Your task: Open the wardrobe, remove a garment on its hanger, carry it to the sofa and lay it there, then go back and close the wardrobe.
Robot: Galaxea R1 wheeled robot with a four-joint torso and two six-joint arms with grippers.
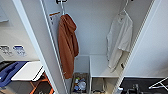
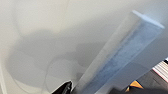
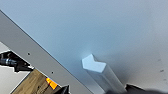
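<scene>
The wardrobe (image 1: 100, 30) stands open in the head view, both white doors swung out. Inside on the right hangs the garment (image 1: 120, 37), a white T-shirt, on its thin white hanger (image 1: 124, 6). An orange hoodie (image 1: 67, 45) hangs on the left. Part of the blue sofa (image 1: 8, 71) shows at the lower left. My left gripper (image 2: 92, 89) is at a white door handle (image 2: 125, 55), which runs up from it. My right gripper (image 3: 98, 88) is open, its dark fingertips (image 3: 63, 88) either side of the other handle (image 3: 100, 70), with a gap on one side.
A white shelf (image 1: 101, 66) sits low in the wardrobe, with a basket of small items (image 1: 80, 85) under the hoodie. A white table (image 1: 27, 71) stands beside the sofa, left of the left door (image 1: 37, 42). The right door (image 1: 152, 47) fills the right side.
</scene>
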